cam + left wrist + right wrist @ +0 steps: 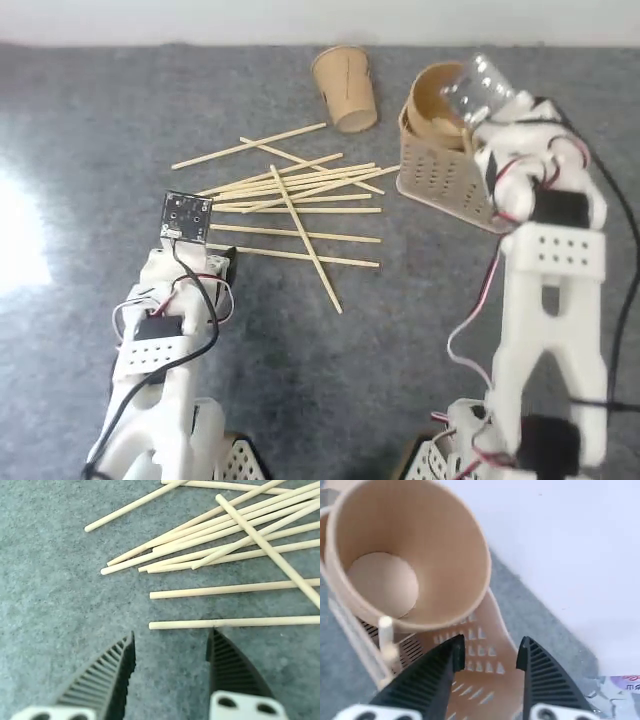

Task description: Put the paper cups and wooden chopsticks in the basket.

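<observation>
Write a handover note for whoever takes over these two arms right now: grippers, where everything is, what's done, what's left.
Left gripper: open and empty, low over the table at the near edge of the chopsticks.
Right gripper: open and empty, above the basket.
Done: one cup is in the basket.
Left: the second cup is on the table beside the basket. The chopsticks lie scattered on the table and need to go in the basket.

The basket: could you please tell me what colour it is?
Pale beige; the basket shows best in the high view.
</observation>
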Controlling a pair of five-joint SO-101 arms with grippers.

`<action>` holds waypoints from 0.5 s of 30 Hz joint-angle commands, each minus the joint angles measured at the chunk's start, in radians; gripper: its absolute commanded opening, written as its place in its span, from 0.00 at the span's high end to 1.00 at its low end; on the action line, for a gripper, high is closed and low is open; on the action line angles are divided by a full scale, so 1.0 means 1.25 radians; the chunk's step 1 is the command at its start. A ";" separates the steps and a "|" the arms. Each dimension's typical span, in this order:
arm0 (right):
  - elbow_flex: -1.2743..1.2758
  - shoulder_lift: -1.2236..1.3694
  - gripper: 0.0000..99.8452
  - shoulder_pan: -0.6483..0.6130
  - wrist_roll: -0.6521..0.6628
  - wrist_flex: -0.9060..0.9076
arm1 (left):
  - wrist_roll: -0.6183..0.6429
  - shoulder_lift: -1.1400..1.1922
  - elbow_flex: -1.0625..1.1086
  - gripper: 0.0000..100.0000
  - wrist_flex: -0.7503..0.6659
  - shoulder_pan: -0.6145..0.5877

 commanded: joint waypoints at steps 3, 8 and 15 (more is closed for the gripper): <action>-0.136 0.077 0.81 0.024 0.009 -0.010 | -0.004 -0.018 -0.007 0.78 -0.020 0.001; -0.171 0.069 0.81 0.024 0.009 -0.014 | -0.005 -0.017 -0.007 0.78 -0.020 0.006; -0.239 -0.001 0.81 0.020 0.009 0.061 | -0.007 -0.016 -0.006 0.78 -0.021 0.020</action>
